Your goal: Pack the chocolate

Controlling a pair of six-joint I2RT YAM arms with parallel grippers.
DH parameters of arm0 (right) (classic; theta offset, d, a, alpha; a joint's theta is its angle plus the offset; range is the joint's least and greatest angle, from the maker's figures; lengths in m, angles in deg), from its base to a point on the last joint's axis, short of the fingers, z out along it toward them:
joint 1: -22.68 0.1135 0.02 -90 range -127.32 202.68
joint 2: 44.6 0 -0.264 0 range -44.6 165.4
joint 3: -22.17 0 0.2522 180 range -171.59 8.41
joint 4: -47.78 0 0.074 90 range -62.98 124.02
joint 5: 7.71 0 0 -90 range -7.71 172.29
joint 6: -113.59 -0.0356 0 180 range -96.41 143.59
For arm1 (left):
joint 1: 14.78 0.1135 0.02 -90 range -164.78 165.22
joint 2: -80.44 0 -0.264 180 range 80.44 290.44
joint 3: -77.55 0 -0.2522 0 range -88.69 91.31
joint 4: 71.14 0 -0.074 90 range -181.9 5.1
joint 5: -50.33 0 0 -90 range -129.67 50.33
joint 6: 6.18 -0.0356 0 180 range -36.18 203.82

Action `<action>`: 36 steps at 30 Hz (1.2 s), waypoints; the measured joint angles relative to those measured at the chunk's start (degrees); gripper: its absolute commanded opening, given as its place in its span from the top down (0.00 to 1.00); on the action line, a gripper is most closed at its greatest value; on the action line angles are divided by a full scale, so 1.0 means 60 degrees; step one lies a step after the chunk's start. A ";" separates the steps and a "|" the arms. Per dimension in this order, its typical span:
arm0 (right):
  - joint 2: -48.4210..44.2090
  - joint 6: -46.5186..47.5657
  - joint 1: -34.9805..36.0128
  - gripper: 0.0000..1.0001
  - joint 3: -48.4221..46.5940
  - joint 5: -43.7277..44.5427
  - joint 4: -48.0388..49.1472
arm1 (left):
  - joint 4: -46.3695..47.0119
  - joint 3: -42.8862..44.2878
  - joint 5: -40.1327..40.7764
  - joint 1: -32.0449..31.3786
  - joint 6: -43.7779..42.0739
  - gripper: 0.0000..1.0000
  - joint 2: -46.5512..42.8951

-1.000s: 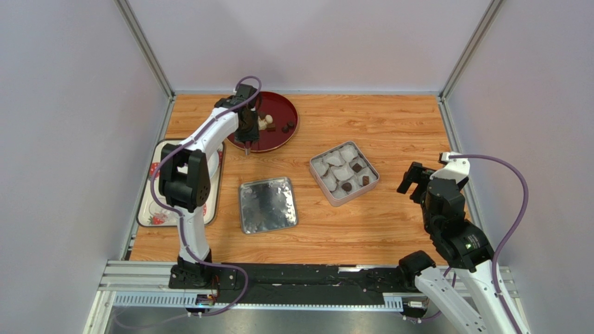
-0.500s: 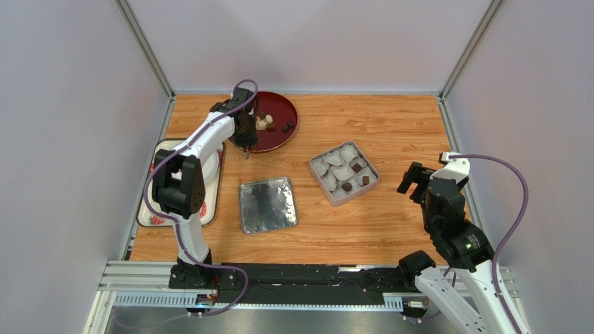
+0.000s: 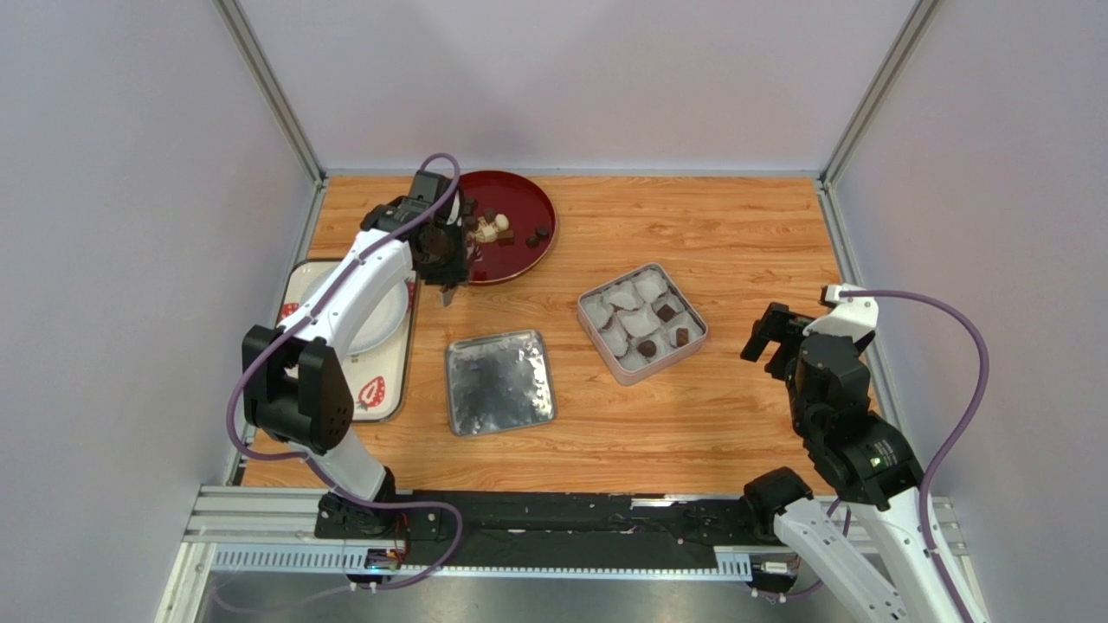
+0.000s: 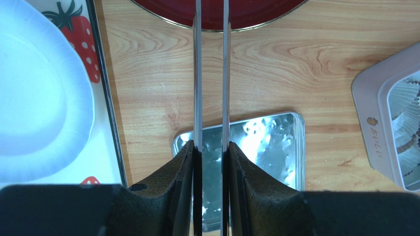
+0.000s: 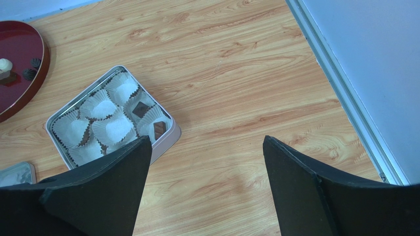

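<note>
Overhead, left gripper (image 3: 446, 288): raised at the near-left rim of the red plate (image 3: 514, 201), holding metal tongs pointing down; their grip not readable from here.
Overhead, chocolate pieces (image 3: 493, 231): loose on the red plate, far left of the table (image 3: 728, 234); several cream, several dark, lying just right and far of the tong tips.
Overhead, tin (image 3: 602, 345): mid-table, right and near of the plate; paper liners (image 3: 624, 296) inside, three dark pieces seated toward its near-right side, other cups unfilled.
Overhead, tin lid (image 3: 500, 380): flat, left of the tin, apart from it.
Overhead, right gripper (image 3: 773, 335): right of the tin, well apart from the plate.
Left wrist, metal tongs held between the black fingers (image 4: 197, 73): two slim blades, parallel, narrow gap; tips cut off at the top edge over the plate rim; nothing between the visible lengths; piece held or not, cannot tell.
Left wrist, surroundings: strawberry tray (image 4: 101, 147) with white plate (image 4: 39, 98) to the left, lid beneath, tin corner to the right.
Right wrist, right gripper: jaws spread wide, nothing between.
Right wrist, tin: far-left of the jaws; two dark pieces seen in the cups on its right side.
Judgement, coming move: pick belongs to the left arm, far nearer the plate; pieces blocky, no marked long axis; reach runs from near-left toward far-right, carry then right and near to an unfilled liner.
</note>
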 measured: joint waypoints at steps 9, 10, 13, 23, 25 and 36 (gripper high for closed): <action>-0.0062 0.0000 0.0000 0.13 0.0004 0.0000 0.0076 | -0.0106 -0.0033 -0.0164 -0.0965 -0.0601 0.70 -0.0514; -0.0062 0.0000 0.0000 0.13 0.0004 0.0000 0.0087 | -0.0106 -0.0033 -0.0193 -0.1191 -0.0685 0.69 -0.0568; -0.0062 0.0000 0.0000 0.13 0.0004 0.0000 0.0091 | -0.0109 -0.0033 -0.0321 -0.1814 -0.0911 0.69 -0.0699; -0.0062 0.0000 0.0000 0.13 0.0004 0.0007 0.0091 | -0.0324 0.0120 -0.1082 -0.3665 -0.1650 0.68 -0.1198; -0.0055 0.0000 0.0000 0.13 0.0004 0.0007 0.0091 | -0.0386 0.0146 -0.1228 -0.4036 -0.1810 0.68 -0.1315; 0.0080 0.0000 0.0000 0.13 0.0004 0.0004 0.0095 | -0.0634 0.0175 -0.2291 -0.5461 -0.2473 0.66 -0.1322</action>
